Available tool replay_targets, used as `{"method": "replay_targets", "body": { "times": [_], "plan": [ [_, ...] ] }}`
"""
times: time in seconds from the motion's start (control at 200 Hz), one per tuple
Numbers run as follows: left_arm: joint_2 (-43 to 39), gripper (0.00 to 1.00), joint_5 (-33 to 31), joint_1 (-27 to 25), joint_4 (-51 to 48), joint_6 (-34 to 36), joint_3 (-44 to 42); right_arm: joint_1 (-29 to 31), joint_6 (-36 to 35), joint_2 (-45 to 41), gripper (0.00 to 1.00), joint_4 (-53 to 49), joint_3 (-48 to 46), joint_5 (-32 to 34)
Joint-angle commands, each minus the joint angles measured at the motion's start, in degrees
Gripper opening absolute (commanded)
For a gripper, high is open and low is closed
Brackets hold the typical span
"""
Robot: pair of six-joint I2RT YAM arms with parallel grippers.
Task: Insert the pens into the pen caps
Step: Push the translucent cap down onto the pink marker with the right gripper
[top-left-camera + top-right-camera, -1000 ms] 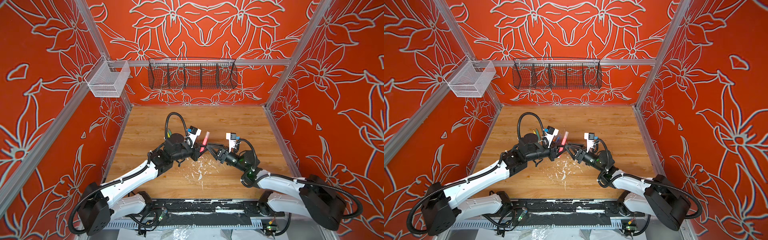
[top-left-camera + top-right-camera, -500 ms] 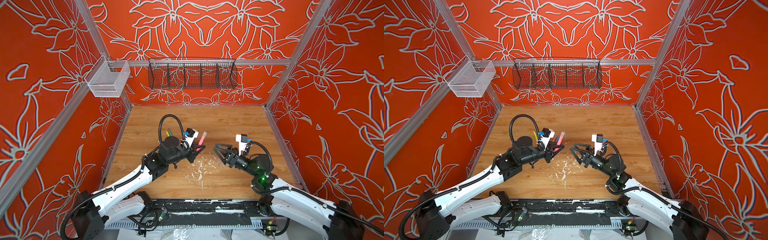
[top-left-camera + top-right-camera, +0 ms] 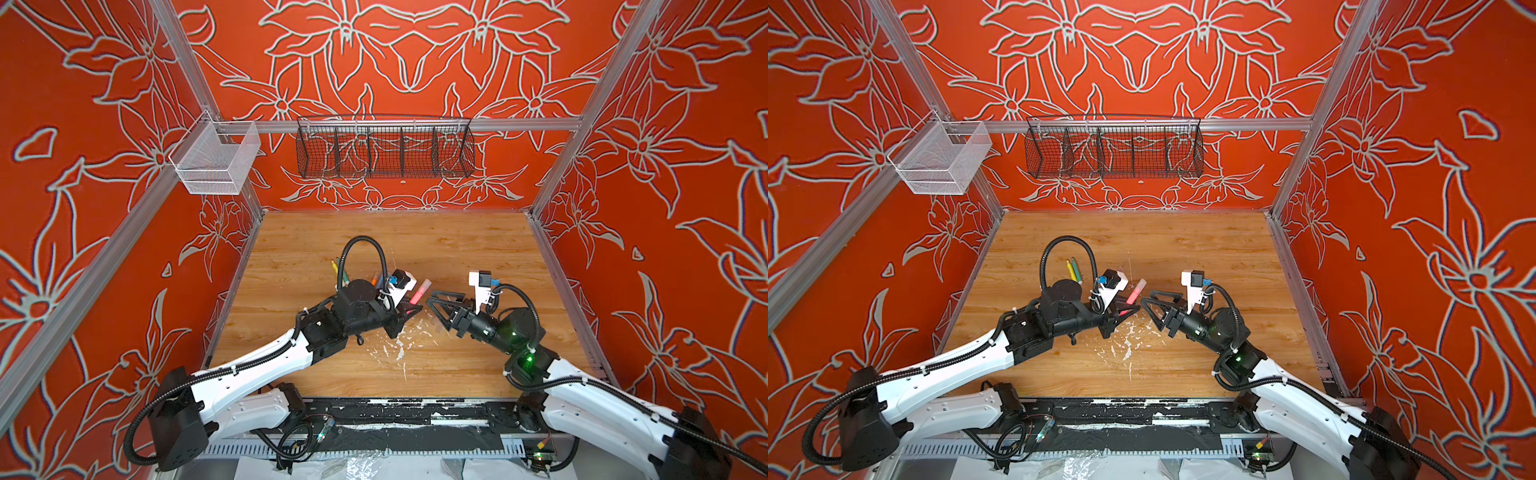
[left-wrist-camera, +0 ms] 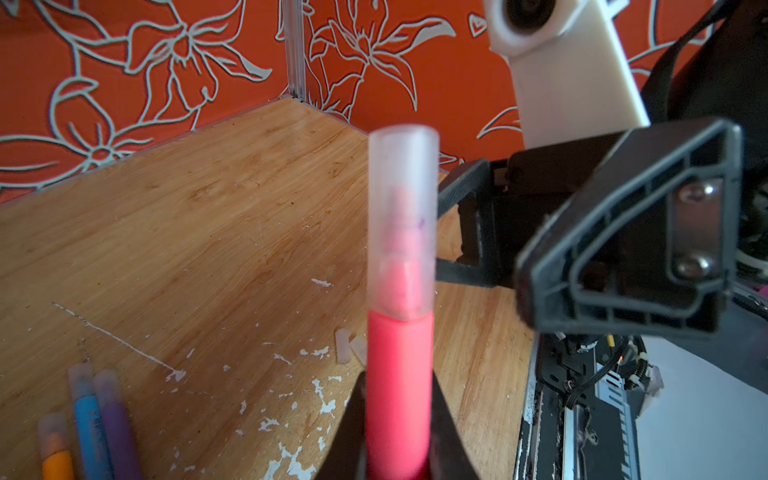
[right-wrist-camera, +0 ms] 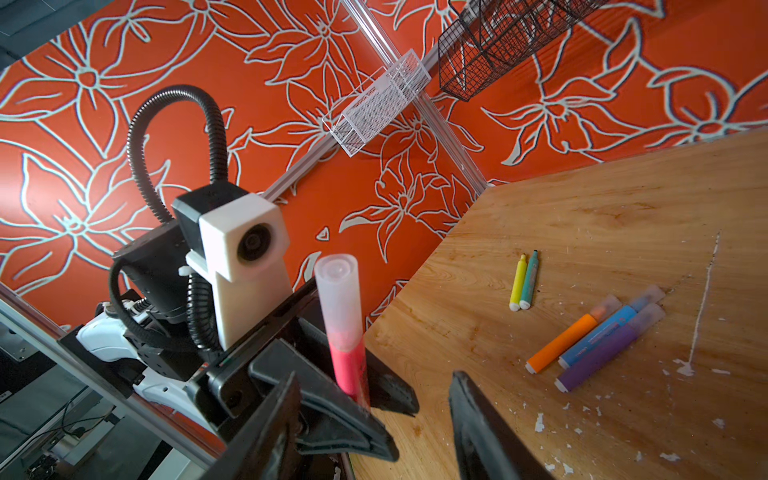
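Observation:
My left gripper (image 4: 399, 436) is shut on the pink-red pen (image 4: 399, 395), which stands upright above the table. A clear pen cap (image 4: 402, 224) sits over its tip. Both top views show this pen (image 3: 419, 291) (image 3: 1136, 291) rising from the left gripper (image 3: 409, 309) (image 3: 1124, 311). My right gripper (image 3: 434, 307) (image 3: 1148, 307) (image 5: 374, 380) is open and holds nothing, just to the right of the pen (image 5: 347, 365) and apart from it. Two loose clear caps (image 4: 343, 351) lie on the wood behind the pen.
Yellow (image 5: 518, 282) and green (image 5: 530, 280) pens lie side by side, uncapped, toward the back left. Orange (image 5: 561, 343), blue (image 5: 598, 336) and purple (image 5: 602, 357) pens lie together with clear caps on. White paint flecks (image 3: 399, 345) mark the table's middle. Wire baskets (image 3: 384, 147) hang on the back wall.
A second ago the two grippers were close together at the pen. They drew apart, and now stand close again. The pink-red pen has stayed in the left gripper.

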Motion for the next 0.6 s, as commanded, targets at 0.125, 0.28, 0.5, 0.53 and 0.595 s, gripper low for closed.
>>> {"method": "replay_targets", "body": {
  "times": [0.125, 0.28, 0.5, 0.53, 0.595],
  "plan": [
    [-0.99, 0.0, -3.29, -2.38, -0.04, 3.63, 1.72, 0.26, -0.18, -3.02, 0.6, -0.46, 1.75, -0.18],
    [0.47, 0.0, -4.38, -4.38, -0.3, 5.8, 2.08, 0.21, -0.38, -3.61, 0.61, -0.95, 1.81, 0.1],
    [2.58, 0.0, -8.32, -8.33, -1.12, 8.98, 3.2, 0.25, -0.04, -4.7, 0.59, -1.27, 1.46, 0.82],
    [2.7, 0.0, -8.63, -8.59, -1.12, 9.26, 3.22, 0.26, -0.02, -4.84, 0.58, -1.22, 1.39, 0.93],
    [3.35, 0.0, -9.36, -8.88, -1.11, 9.57, 3.34, 0.26, -0.01, -5.23, 0.56, -1.26, 1.34, 0.97]
  ]
}}
